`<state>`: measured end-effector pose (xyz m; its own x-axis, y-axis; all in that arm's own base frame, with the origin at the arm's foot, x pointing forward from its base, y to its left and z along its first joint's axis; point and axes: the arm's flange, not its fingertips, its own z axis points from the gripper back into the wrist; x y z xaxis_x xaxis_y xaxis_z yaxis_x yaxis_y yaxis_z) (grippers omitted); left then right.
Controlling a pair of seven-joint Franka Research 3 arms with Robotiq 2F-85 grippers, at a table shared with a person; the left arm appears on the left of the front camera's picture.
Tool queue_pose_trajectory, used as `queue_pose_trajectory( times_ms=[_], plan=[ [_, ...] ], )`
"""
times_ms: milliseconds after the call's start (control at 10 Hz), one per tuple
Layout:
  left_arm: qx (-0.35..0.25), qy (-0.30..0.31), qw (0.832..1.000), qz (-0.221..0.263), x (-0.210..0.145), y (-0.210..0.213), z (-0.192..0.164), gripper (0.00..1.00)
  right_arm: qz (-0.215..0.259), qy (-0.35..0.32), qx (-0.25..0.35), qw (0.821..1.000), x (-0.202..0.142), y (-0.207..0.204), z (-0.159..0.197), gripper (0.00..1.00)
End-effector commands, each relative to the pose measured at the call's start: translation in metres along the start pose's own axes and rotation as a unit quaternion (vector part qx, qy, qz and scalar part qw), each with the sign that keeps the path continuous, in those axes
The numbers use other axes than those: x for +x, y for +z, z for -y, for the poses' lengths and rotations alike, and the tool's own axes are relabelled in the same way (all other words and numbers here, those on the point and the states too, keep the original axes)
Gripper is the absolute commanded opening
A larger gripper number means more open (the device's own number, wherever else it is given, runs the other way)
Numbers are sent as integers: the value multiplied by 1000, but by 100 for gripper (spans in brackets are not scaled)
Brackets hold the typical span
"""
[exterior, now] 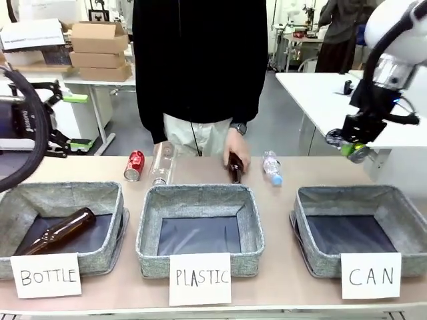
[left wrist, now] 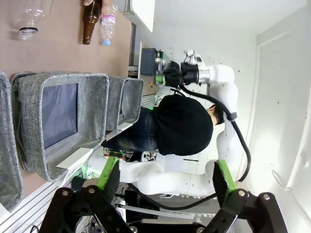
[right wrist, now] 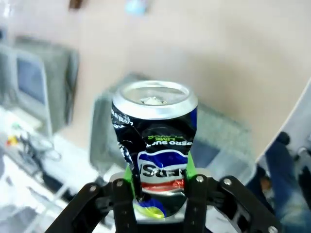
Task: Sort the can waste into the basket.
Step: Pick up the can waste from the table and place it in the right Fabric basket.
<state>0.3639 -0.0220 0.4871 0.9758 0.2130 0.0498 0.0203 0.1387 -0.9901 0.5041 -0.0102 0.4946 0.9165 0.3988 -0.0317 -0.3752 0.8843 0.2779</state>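
My right gripper (exterior: 354, 147) hangs in the air above the middle of the far edge of the basket (exterior: 327, 263), the grey one signed "CAN". It is shut on a dented dark and silver can (right wrist: 154, 141) with multicoloured print, held low on its body between the green pads (right wrist: 190, 167). The can's silver end (exterior: 359, 154) shows under the fingers in the front view. A red can (exterior: 134, 165) lies on the table behind the left baskets. My left gripper (left wrist: 165, 182) stands open with nothing in it, off to the left of the table.
A person stands at the far side, one hand (exterior: 235, 148) on a brown bottle (exterior: 235, 170). A clear bottle (exterior: 162, 163) and a small blue-capped bottle (exterior: 271, 167) lie nearby. The BOTTLE basket (exterior: 100, 257) holds a brown bottle (exterior: 57, 230). The PLASTIC basket (exterior: 198, 193) stands in the middle.
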Motion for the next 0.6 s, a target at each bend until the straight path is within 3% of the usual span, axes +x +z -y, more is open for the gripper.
queue_pose_trajectory(
  times_ms=[0,200,500],
  plan=[
    [-13,-6,1000,2,1,-2,0,100,-16,74,-43,996,-37,-26,-4,0],
    [-13,-6,1000,2,1,-2,0,100,-16,108,-76,991,-60,-50,-12,0],
    [-13,-6,1000,2,1,-2,0,100,11,108,-64,992,-66,-57,-11,0]
  ],
)
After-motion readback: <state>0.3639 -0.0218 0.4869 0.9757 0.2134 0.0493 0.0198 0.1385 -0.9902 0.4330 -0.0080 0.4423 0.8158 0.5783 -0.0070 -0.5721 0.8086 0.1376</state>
